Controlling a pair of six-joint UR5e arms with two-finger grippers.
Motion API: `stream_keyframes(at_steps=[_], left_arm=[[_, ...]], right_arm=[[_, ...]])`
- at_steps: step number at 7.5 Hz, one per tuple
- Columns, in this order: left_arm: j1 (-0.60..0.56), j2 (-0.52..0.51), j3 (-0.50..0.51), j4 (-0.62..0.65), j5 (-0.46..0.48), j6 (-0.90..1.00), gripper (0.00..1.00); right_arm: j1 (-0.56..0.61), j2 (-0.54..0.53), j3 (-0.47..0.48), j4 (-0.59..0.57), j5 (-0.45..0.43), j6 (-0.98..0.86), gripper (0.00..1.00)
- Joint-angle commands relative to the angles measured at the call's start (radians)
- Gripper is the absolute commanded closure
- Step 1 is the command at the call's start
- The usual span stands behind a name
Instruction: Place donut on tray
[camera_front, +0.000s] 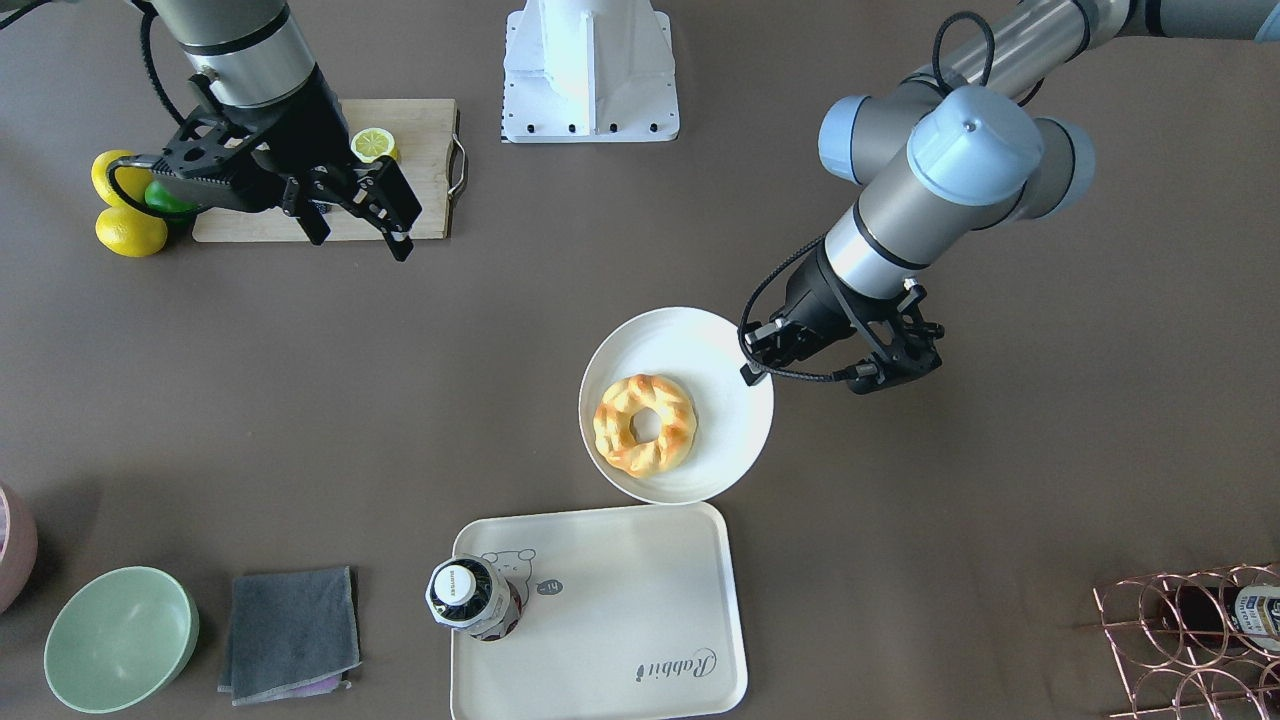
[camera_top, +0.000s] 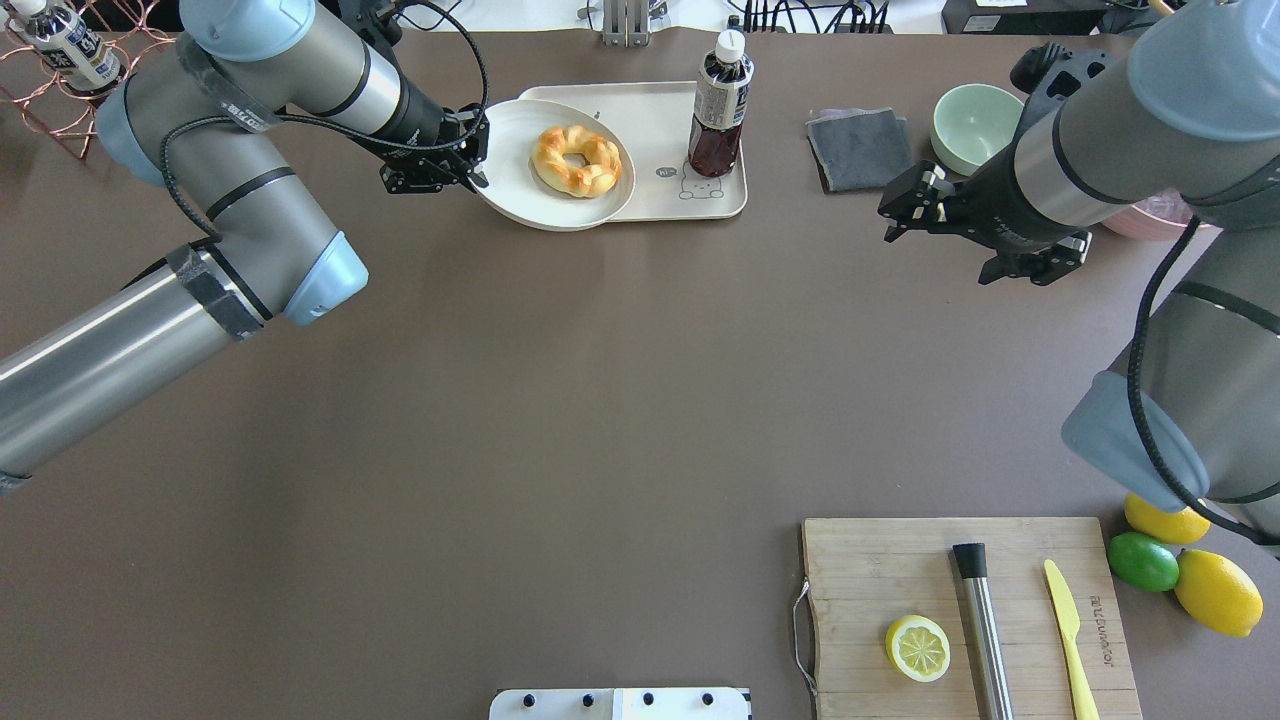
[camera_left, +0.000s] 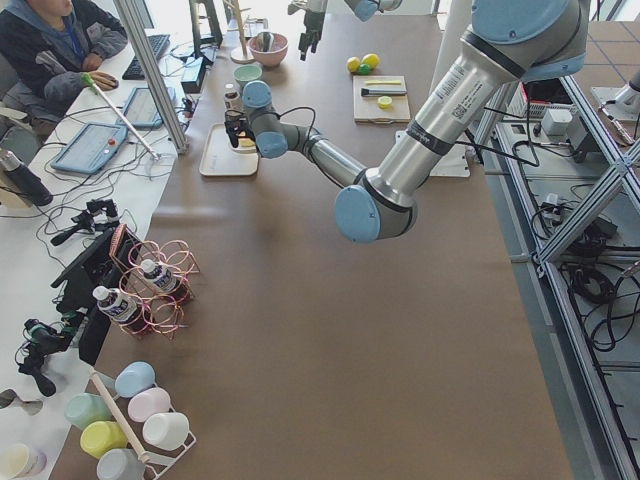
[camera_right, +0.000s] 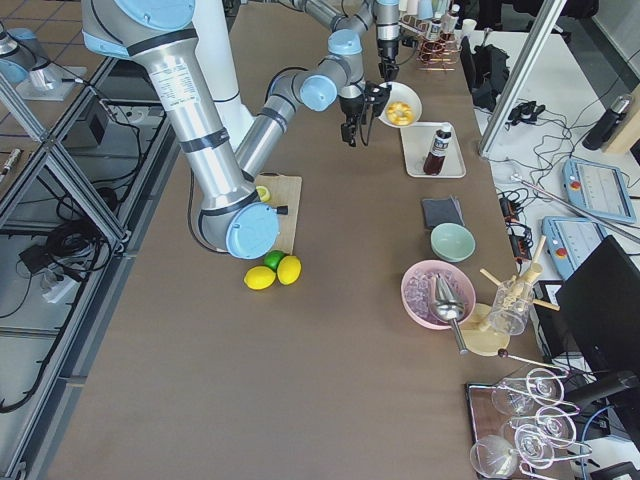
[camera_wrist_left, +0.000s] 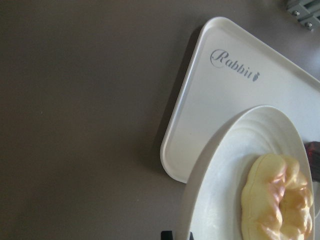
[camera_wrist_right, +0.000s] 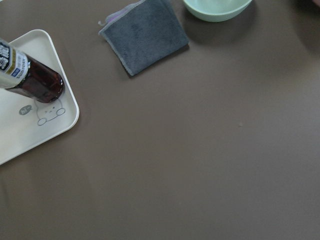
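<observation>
Left gripper (camera_front: 750, 370): clenched on the rim of the round plate (camera_front: 640, 335), pinching it at one spot on the side toward the left end of the worktop (camera_front: 300, 420); the wrist view shows the rim running between the fingertips.
Plate: carried by that single pinch, its far part overhanging the near rim of the tray (camera_front: 620, 610); how high it rides above the tray I cannot tell.
Donut (camera_front: 612, 425): lying flat and loose on the plate, a little toward the tray side of centre, not yet on the tray.
Tray: at the worktop's far edge, about midway along it, most of its floor bare.
Bottle (camera_front: 470, 597): upright on the tray's end nearer the worktop's right end, beside the bear drawing (camera_front: 508, 565).
Right gripper (camera_front: 362, 232): spread wide, holding nothing, raised well apart from the plate toward the right end.
Risk, grip: a one-point hold on a smooth rim may let the plate swing or slip when tilted, dropping plate and donut together.
Risk, tipping: tilting too early or to the wrong side would, I judge, send the donut onto the bare worktop short of the tray.
Risk, slide: a steep tilt could shoot the glossy ring across the bare floor into the bottle and knock it over.
Risk, contact: lowering the plate may snag its underside on the tray's raised rim and shove the tray toward the far edge.
</observation>
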Motion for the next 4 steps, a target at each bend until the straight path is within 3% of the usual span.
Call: stream_keyframes(at_steps=[1,3,4], left_arm=[[-0.002,-0.083,0.218,-0.162,0.095,-0.113,1.00],[0.041,-0.150,0.324,-0.223,0.224,-0.239,1.00],[0.044,-0.155,0.381,-0.278,0.233,-0.239,1.00]], right_arm=[[0.133,-0.088,-0.025,0.000,0.047,-0.229,0.00],[0.202,-0.133,-0.070,0.020,0.075,-0.336,0.00],[0.247,-0.127,-0.137,0.025,0.133,-0.399,0.00]])
